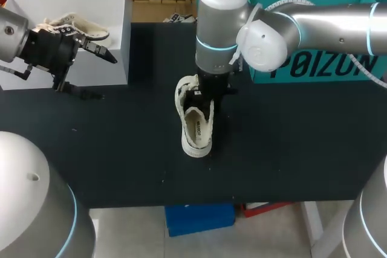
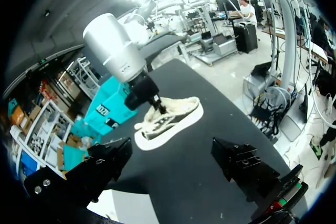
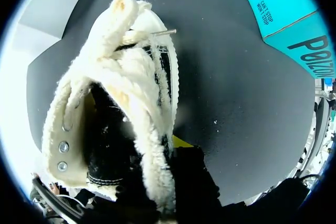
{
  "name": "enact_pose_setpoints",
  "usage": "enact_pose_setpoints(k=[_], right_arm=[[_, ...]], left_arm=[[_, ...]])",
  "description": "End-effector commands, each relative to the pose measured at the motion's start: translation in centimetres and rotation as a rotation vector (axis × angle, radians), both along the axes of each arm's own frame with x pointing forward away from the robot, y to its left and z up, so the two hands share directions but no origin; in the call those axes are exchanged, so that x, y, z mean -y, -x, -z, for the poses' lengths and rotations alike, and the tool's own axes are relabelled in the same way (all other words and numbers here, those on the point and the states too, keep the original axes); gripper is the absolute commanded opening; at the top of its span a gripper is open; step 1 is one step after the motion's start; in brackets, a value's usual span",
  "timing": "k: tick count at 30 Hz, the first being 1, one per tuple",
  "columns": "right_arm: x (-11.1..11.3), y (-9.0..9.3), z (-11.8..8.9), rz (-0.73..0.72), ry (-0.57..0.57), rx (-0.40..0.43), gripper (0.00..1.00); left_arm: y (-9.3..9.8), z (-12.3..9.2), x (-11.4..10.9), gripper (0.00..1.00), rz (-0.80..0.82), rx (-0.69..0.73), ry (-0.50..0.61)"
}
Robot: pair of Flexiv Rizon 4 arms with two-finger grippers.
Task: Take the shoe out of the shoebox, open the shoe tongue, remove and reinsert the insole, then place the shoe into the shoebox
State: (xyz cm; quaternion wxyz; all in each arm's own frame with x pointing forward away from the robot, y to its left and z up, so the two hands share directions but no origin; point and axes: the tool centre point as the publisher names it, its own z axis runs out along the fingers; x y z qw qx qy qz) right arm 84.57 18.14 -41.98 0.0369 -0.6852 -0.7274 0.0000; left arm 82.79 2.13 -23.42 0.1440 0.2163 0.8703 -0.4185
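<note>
A white fleece-lined shoe (image 1: 195,126) lies on the black table (image 1: 121,149) near its middle, heel toward the front edge. My right gripper (image 1: 205,98) comes straight down onto the shoe's opening. In the right wrist view it (image 3: 165,163) is shut on the fluffy tongue (image 3: 149,129), with one yellow fingertip (image 3: 181,141) showing beside the fleece. My left gripper (image 1: 103,46) hangs open over the white box (image 1: 115,10) at the back left. In the left wrist view its black fingers (image 2: 100,171) stand wide apart, empty, facing the shoe (image 2: 168,124).
A second light shoe (image 1: 72,25) lies in the white box. A teal shoebox (image 1: 314,58) stands at the back right behind my right arm (image 1: 326,25), and the left wrist view shows the shoebox (image 2: 105,108) beyond the shoe.
</note>
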Motion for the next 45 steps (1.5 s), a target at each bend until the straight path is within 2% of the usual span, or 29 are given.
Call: enact_pose_setpoints(k=[1,7,10,14,20,23,28,33,40,42,45], right_arm=[[-0.1,-0.2,0.4,0.000,0.000,-0.001,0.00],[-0.1,-0.2,0.4,0.000,0.000,-0.001,0.00],[0.0,-0.2,-1.1,-0.013,0.004,0.007,0.00],[0.1,-0.1,-4.8,-0.054,0.004,0.026,0.00],[-0.2,-0.5,-11.9,-0.170,0.009,0.071,0.00],[-0.3,-0.9,-15.7,-0.266,0.006,0.117,0.00],[-0.2,-1.7,-21.4,-0.518,-0.009,0.206,0.00],[0.6,-2.3,-25.4,-0.807,0.020,0.263,0.00],[3.2,-3.0,-27.7,-1.216,0.082,0.245,0.00],[3.9,-3.4,-28.1,-1.293,0.125,0.239,0.00],[3.9,-3.4,-28.1,-1.293,0.125,0.239,0.00]], left_arm=[[0.1,0.1,0.1,1.00,-0.002,0.004,-0.001],[0.1,0.1,0.1,1.00,-0.002,0.004,-0.001],[0.1,0.1,0.1,1.00,-0.002,0.004,-0.001],[0.1,0.1,0.1,1.00,-0.002,0.004,-0.001],[0.1,0.1,0.1,1.00,-0.002,0.004,-0.001],[0.1,0.1,0.1,1.00,-0.002,0.004,-0.001],[0.1,0.1,0.1,1.00,-0.002,0.004,-0.001],[0.1,0.1,0.1,1.00,-0.002,0.004,-0.001],[0.1,0.1,0.1,1.00,-0.002,0.004,-0.001],[0.1,0.1,0.1,1.00,-0.002,0.004,-0.001],[0.1,0.1,0.1,1.00,-0.002,0.004,-0.001]])
